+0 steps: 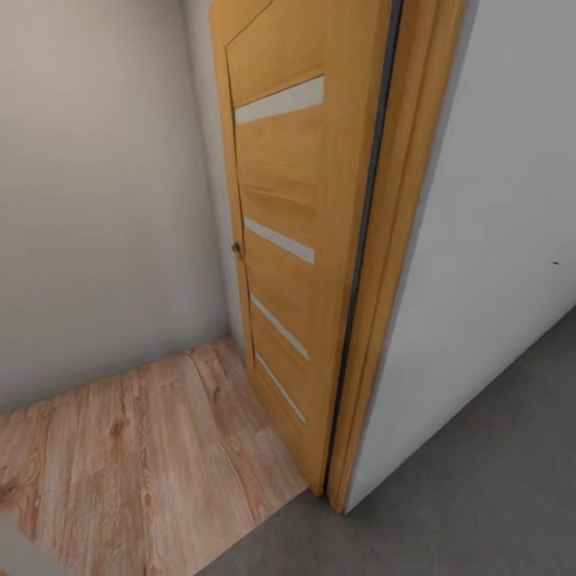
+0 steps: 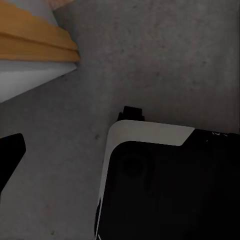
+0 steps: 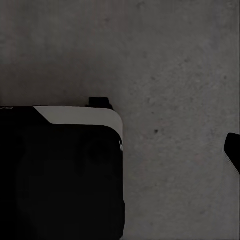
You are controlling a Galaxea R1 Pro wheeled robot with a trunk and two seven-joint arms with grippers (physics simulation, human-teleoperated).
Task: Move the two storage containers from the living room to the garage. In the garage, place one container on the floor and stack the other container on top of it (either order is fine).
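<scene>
The two storage containers are out of view. I stand at a doorway where dark grey concrete floor (image 1: 496,488) meets light wood plank floor (image 1: 136,456). In the left wrist view one black fingertip (image 2: 10,152) of my left gripper shows at the picture's edge over the concrete floor (image 2: 165,60), with my base to the right of it. In the right wrist view one black fingertip (image 3: 233,150) of my right gripper likewise shows at the edge above the concrete (image 3: 170,60). Both grippers look open and hold nothing.
A wooden door (image 1: 288,240) with pale glass strips stands open against its frame (image 1: 392,264). A plain white wall (image 1: 496,208) runs on the right, a beige wall (image 1: 96,200) on the left. My black-and-white base (image 2: 170,185) (image 3: 60,175) shows below both wrists.
</scene>
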